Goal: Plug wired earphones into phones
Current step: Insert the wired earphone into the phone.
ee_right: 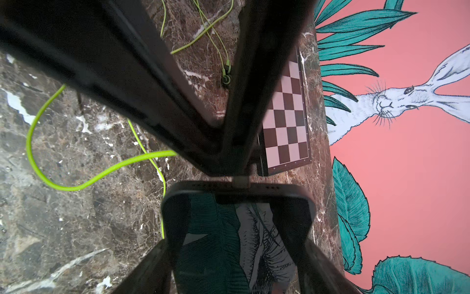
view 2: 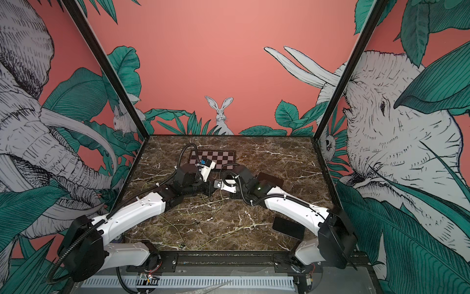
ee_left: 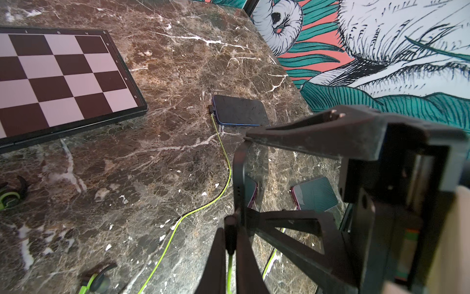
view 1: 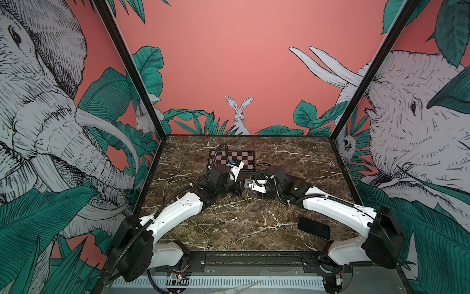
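White-shelled arms (view 1: pixel 178 211) with black joints (view 1: pixel 134 257) and ribbed black cables (view 1: pixel 166 202).

A checkerboard (view 1: pixel 244 159) is lying at the back of the surface (view 1: pixel 292 157); earphone cords (ee_right: pixel 162 153) are trailing across the middle and front — one phone (view 1: pixel 314 227) is resting front right, a second phone (view 2: pixel 273 178) farther back right, a third phone (ee_right: pixel 236 216) sitting centrally in the right tool (ee_right: pixel 236 244).

The left arm (view 1: pixel 175 211) and right arm (view 1: pixel 330 203) both stretch forward and bend inward, meeting nose to nose low over the middle of the tabletop (view 1: pixel 292 157). The left gripper (ee_left: pixel 230 224) is pinched tight on an earphone plug (ee_right: pixel 240 181). The right gripper (ee_right: pixel 236 254) has its fingers (ee_right: pixel 157 267) spread wide, clamped across the sides of a phone (ee_right: pixel 236 219).
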